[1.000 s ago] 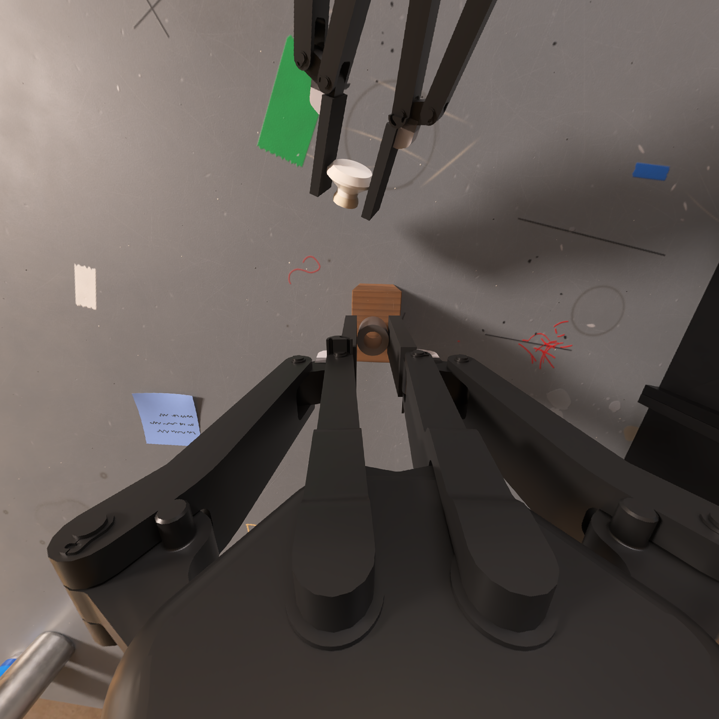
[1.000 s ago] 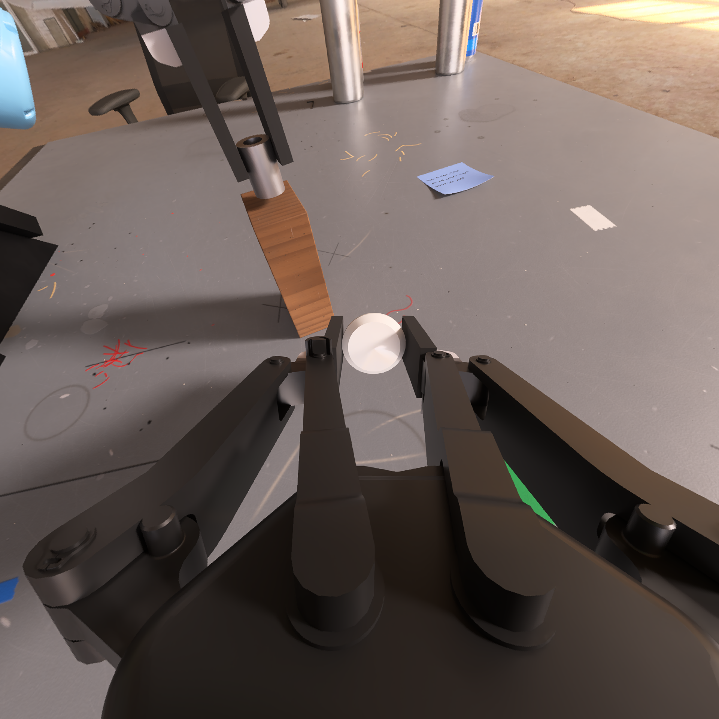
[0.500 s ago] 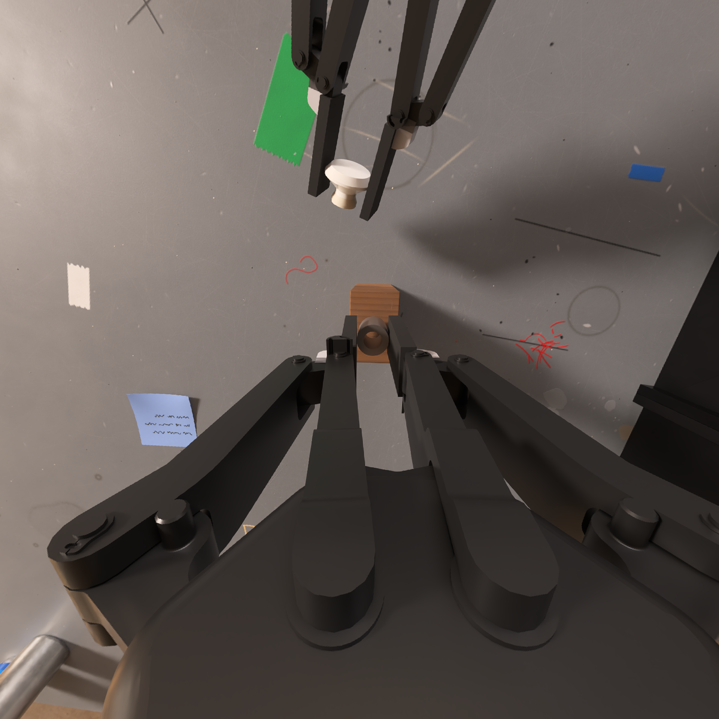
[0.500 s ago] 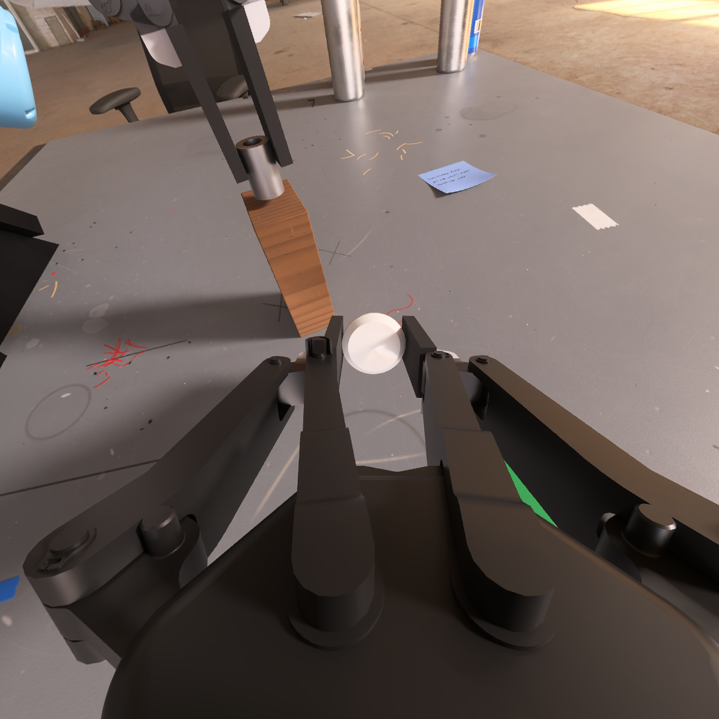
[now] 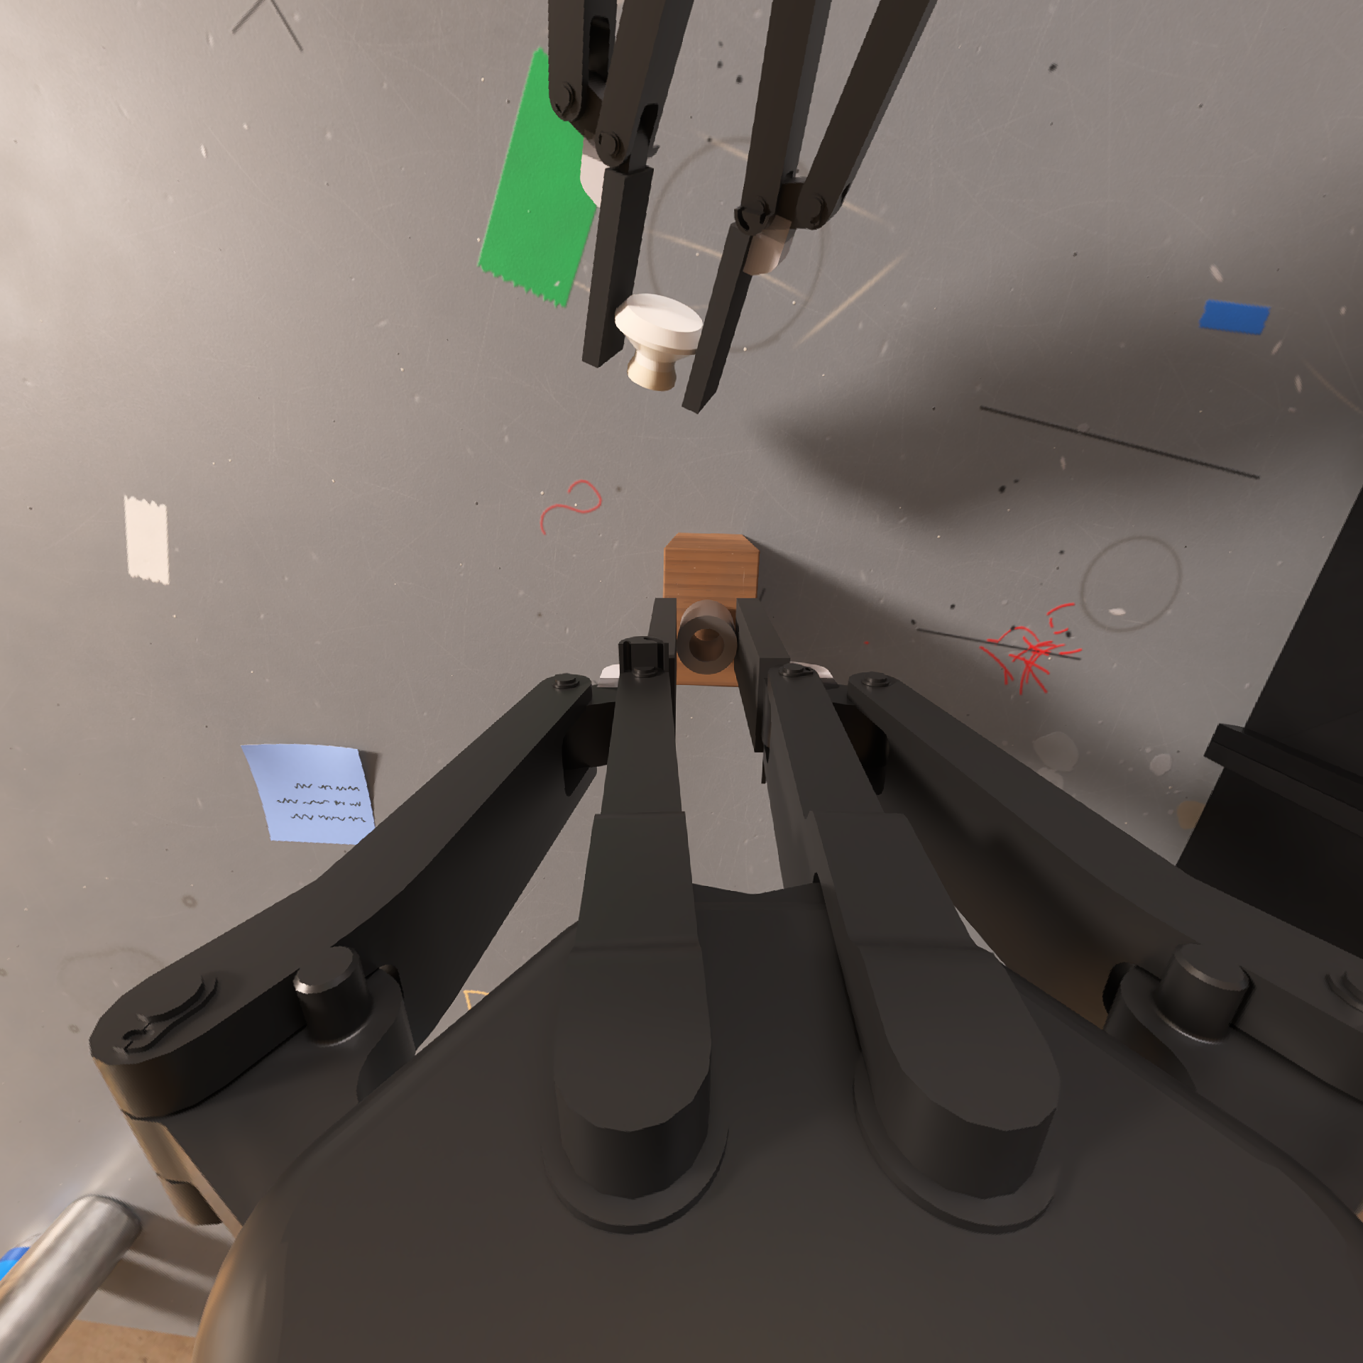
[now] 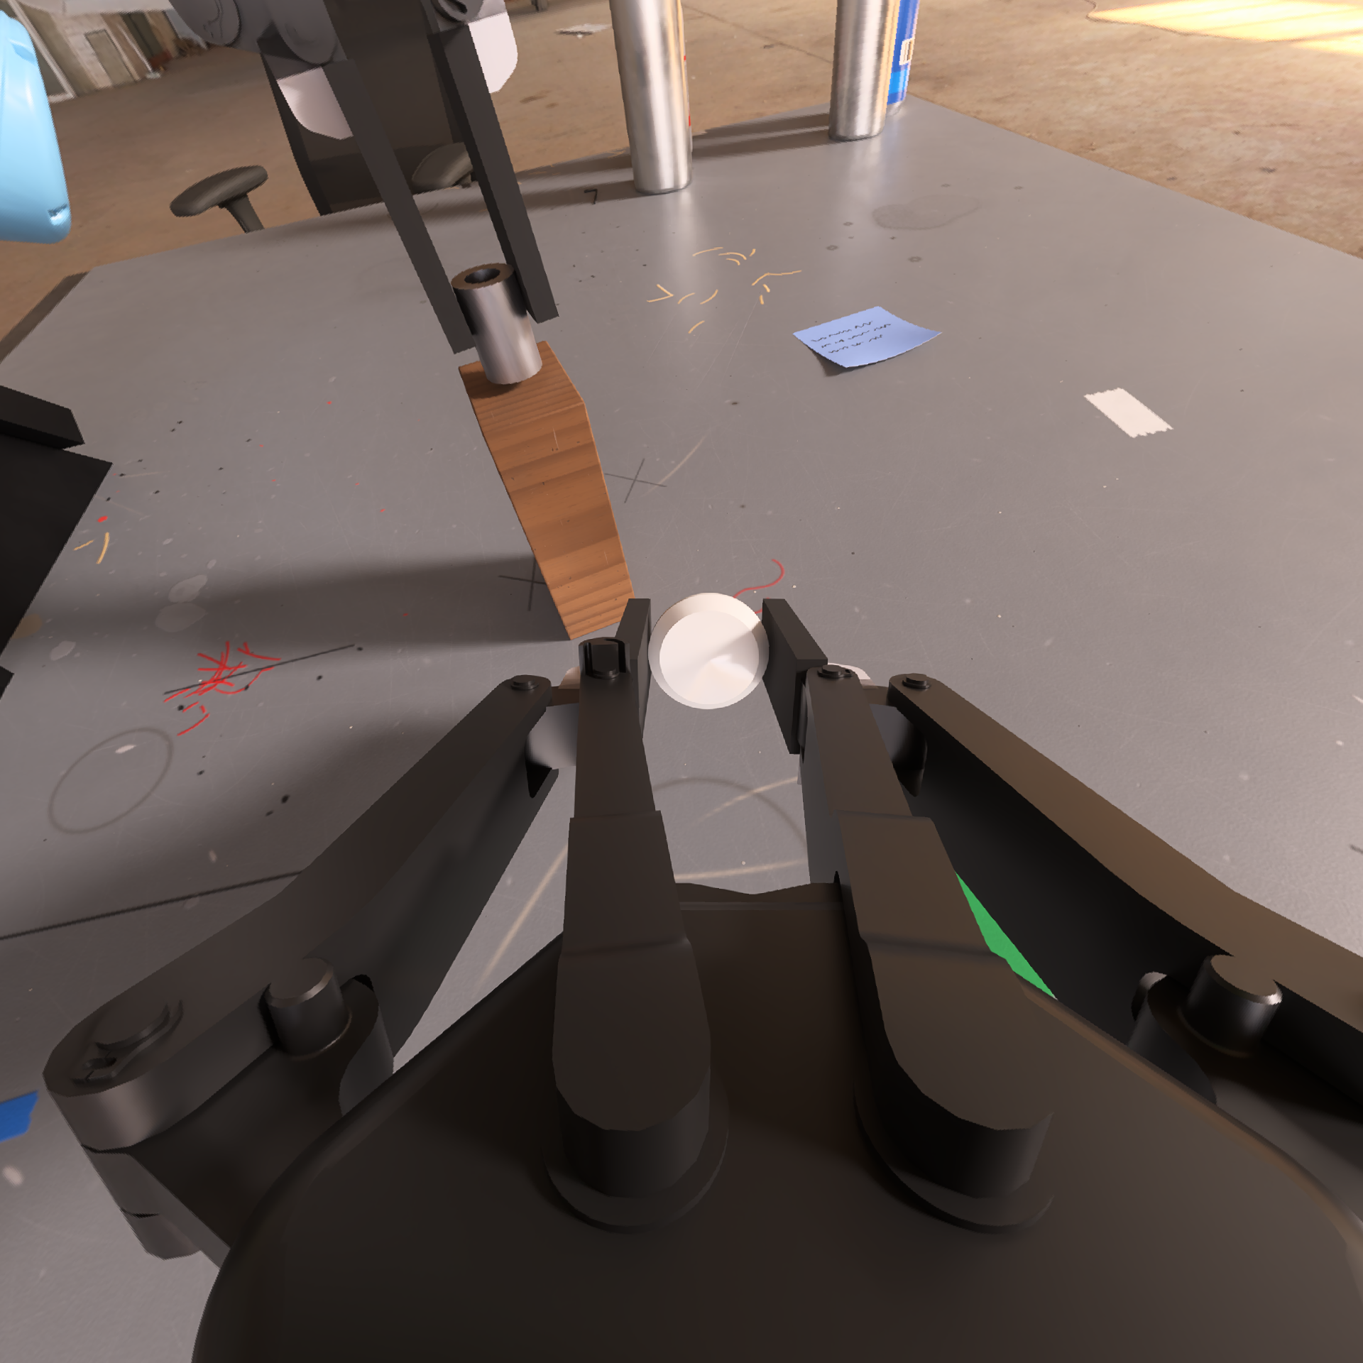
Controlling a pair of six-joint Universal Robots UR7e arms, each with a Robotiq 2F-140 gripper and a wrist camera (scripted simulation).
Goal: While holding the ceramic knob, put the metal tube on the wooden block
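Note:
My left gripper (image 5: 706, 627) is shut on the short metal tube (image 5: 706, 643) and points down at the wooden block (image 5: 710, 564). In the right wrist view the tube (image 6: 496, 328) stands upright between the left gripper's fingers (image 6: 413, 243), its lower end at the far end of the block's top (image 6: 549, 479); I cannot tell if it touches. My right gripper (image 6: 708, 627) is shut on the white ceramic knob (image 6: 708, 653) and holds it above the table, near the block's near end. The knob also shows in the left wrist view (image 5: 656, 332).
On the grey table (image 6: 1032, 590) lie a blue sticky note (image 6: 863, 335), a white tape strip (image 6: 1127, 411), a green tape strip (image 5: 538, 214) and a blue tape piece (image 5: 1233, 317). A black box (image 6: 37, 479) stands at one side. Two metal posts (image 6: 656, 96) rise at the far edge.
Almost nothing. The left gripper with the tube has shifted only slightly over the block. The right gripper still holds the knob in the same place.

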